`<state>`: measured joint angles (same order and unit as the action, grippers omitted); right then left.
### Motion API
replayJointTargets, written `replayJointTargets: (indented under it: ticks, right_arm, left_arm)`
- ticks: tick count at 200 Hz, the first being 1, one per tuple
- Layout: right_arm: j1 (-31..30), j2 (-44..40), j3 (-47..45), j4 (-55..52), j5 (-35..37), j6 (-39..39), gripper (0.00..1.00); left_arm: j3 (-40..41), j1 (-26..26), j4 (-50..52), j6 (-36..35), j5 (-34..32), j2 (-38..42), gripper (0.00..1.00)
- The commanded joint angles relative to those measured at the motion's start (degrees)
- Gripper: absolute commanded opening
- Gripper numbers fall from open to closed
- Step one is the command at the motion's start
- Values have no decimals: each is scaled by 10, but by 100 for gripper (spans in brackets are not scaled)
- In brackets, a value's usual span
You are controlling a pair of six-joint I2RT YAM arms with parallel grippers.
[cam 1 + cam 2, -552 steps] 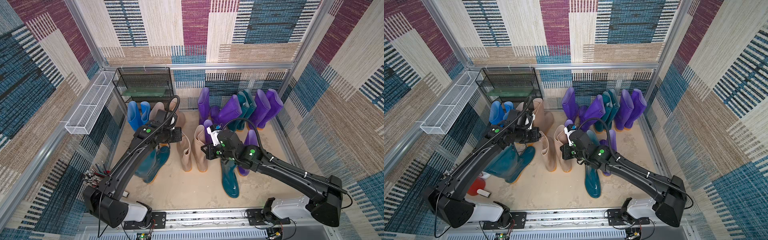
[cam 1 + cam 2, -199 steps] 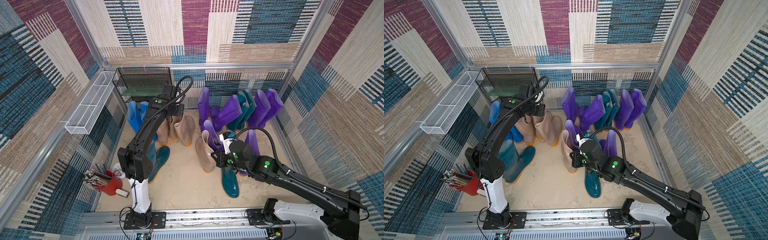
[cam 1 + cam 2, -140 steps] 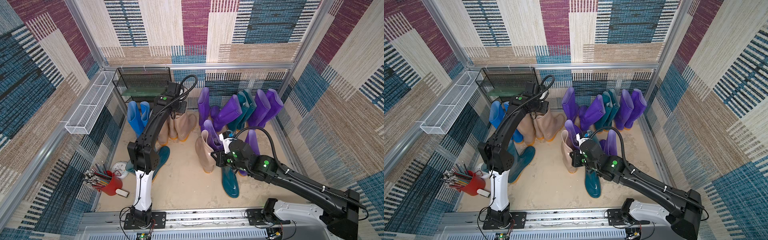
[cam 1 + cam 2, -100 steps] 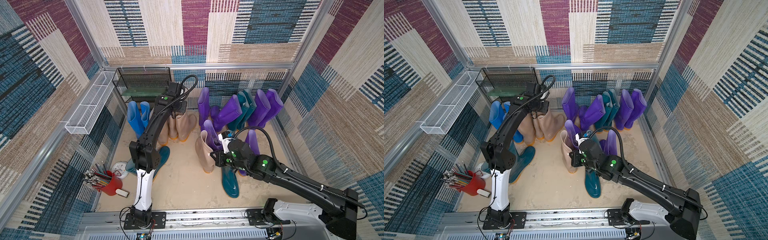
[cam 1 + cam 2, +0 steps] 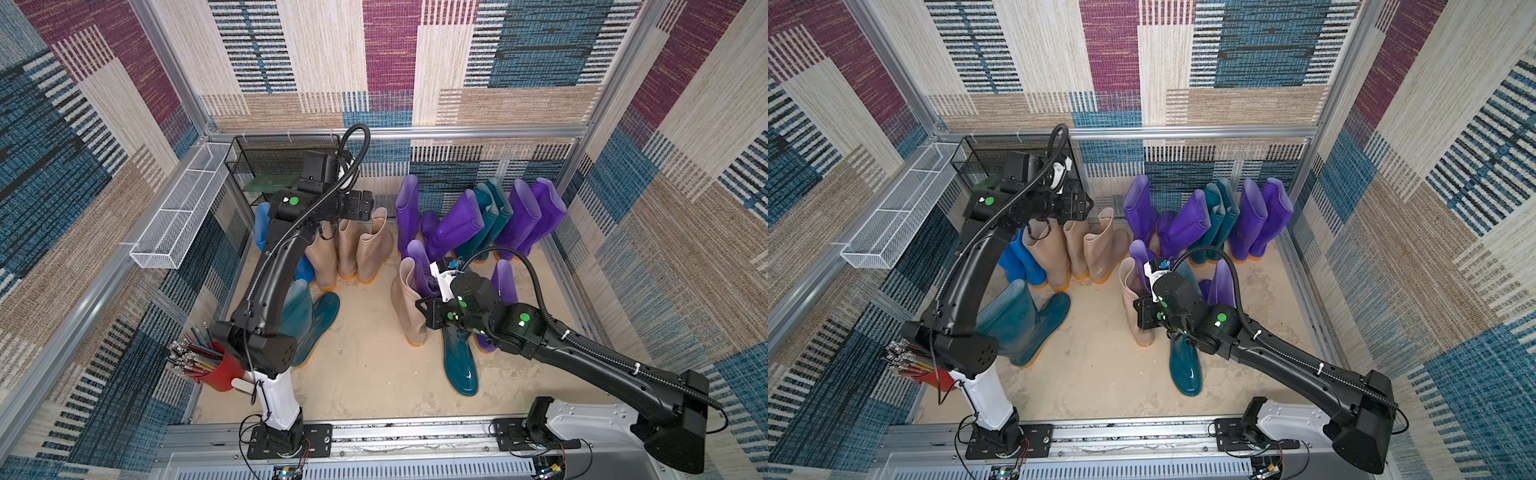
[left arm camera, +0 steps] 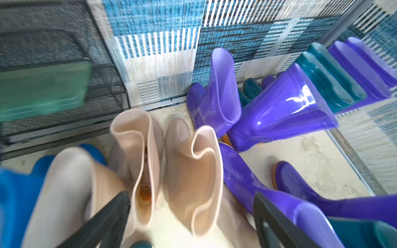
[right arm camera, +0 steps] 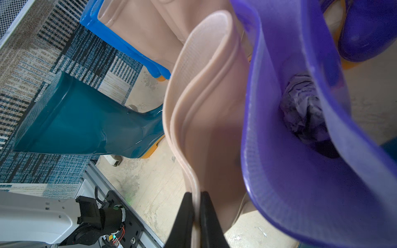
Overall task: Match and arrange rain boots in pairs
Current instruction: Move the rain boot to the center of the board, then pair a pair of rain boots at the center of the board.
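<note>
Three beige rain boots [image 5: 357,249] stand upright at the back left beside blue boots [image 5: 259,224]. My left gripper [image 5: 365,206] [image 6: 191,206] hovers open just above two beige boot tops [image 6: 193,167], holding nothing. In the middle, my right gripper [image 5: 424,311] [image 7: 196,206] is shut on the rim of a lone beige boot [image 5: 405,303] [image 7: 206,96]. A purple boot [image 7: 300,128] stuffed with paper leans against it. A teal boot [image 5: 459,365] stands below the right wrist. One teal boot sits at the left, partly behind my left arm.
Purple and teal boots [image 5: 519,216] lean in a row along the back right wall. A black mesh basket [image 5: 274,162] and a white wire basket [image 5: 174,220] hang at the back left. A red cup of pens [image 5: 216,370] stands front left by the rail [image 5: 374,432].
My left arm carried a beige boot to the back beside the other beige ones, then opened and let it go. My right gripper kept its hold and barely moved.
</note>
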<state>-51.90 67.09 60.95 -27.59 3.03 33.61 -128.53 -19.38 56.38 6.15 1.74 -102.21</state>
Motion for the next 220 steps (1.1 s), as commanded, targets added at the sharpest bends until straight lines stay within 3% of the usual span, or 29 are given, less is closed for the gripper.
replayJointTargets:
  ticks: [1, 21, 63, 83, 102, 128, 191, 220]
  right_arm:
    - [3, 9, 8, 2, 4, -23, 0]
    - [6, 20, 19, 9, -1, -36, 0]
    - [9, 36, 38, 14, -12, -57, 0]
    - [10, 34, 34, 17, -12, -59, 0]
    - [13, 30, 22, 26, -14, -58, 0]
    - [16, 34, 18, 29, -24, -58, 0]
    - [16, 34, 33, 29, -23, -61, 0]
    - [16, 31, 34, 27, -17, -62, 0]
  left_arm:
    - [67, 3, -2, 17, -119, 59, 87]
    - [150, 17, -20, 31, -182, 111, 81]
    - [223, 50, -15, 41, -168, 137, 84]
    - [266, 51, -15, 55, -149, 162, 78]
    - [314, 51, -19, 70, -120, 192, 66]
    - [369, 51, -37, 87, -112, 226, 66]
    - [384, 83, -72, 114, -119, 160, 72]
    - [386, 103, -115, 115, -82, 130, 67]
